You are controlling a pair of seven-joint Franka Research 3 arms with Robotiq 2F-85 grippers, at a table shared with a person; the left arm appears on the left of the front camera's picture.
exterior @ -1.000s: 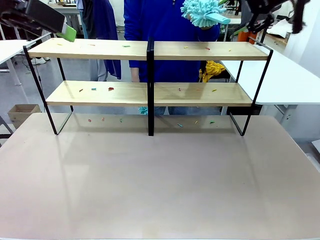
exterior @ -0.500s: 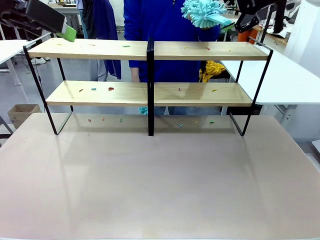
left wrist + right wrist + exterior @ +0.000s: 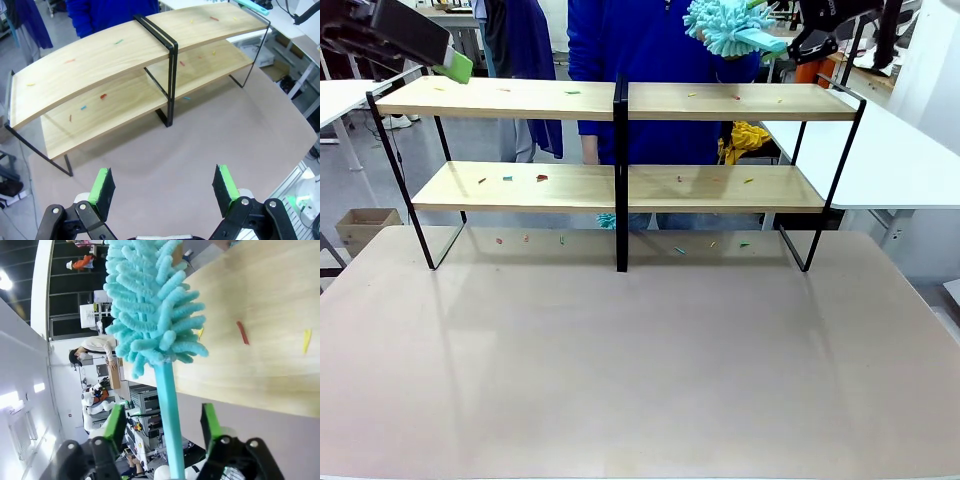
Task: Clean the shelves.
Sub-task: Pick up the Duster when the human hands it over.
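Front view: the shelves [image 3: 620,180] stand along the far edge of the tabletop [image 3: 640,370], spanning most of its width. Small coloured scraps [image 3: 542,178] are scattered over both wooden boards and on the tabletop beneath them. This litter is presumably what has to be swept off. A person in a blue top [image 3: 610,40] stands just behind the rack.

A fluffy teal duster [image 3: 725,25] is held up above the top board, right of the centre post, with its handle pointing toward the right tool [image 3: 785,48]. This looks like a handover, though what supports the duster cannot be made out. The right arm reaches in high over the rack's far right end.

Right wrist view: the handle [image 3: 170,410] runs straight up between the right tool's green pads [image 3: 116,422]. A gap shows on each side, so the tool brackets the handle at medium width without gripping it.

Left wrist view: the left tool [image 3: 162,181] is spread wide and empty, looking down on the whole rack from high above. In the front view it hovers over the top board's far left end [image 3: 455,65], seemingly parked clear of the handover.
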